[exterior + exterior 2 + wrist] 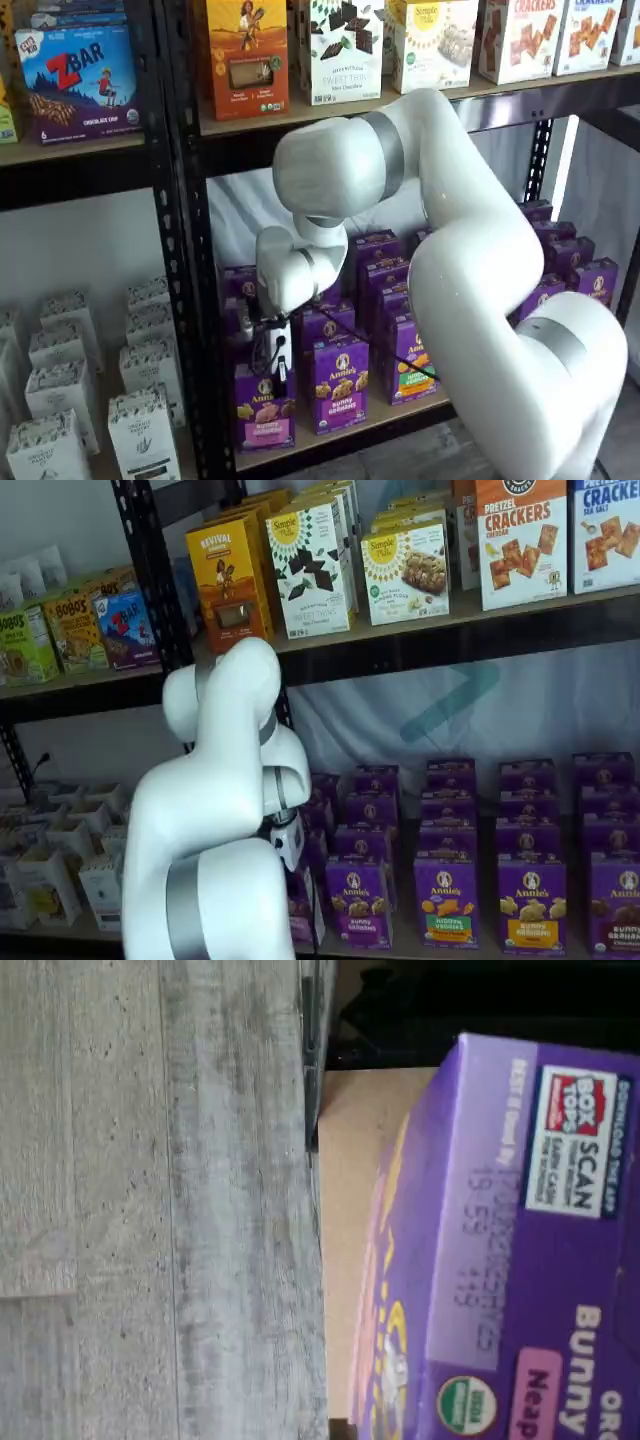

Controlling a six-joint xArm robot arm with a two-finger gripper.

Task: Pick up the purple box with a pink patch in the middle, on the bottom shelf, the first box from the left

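The purple box (264, 407) with a pink band stands at the left end of the front row on the tan bottom shelf (385, 416). In the wrist view its top (520, 1250) fills the right half of the frame close up, with a pink patch and the shelf board (352, 1160) beside it. My gripper (277, 372) hangs straight down over this box, its black fingers at the box's top edge. No gap or grip shows plainly. In a shelf view the gripper (289, 842) is half hidden behind the arm, and the box (302, 908) shows only as a sliver.
A same-size purple carton with a purple band (337, 385) stands right beside the box, and one with an orange-and-green patch (406, 359) further right. More purple cartons stand behind. A black perforated upright (185, 250) is close on the left. Grey floor (150, 1200) lies below.
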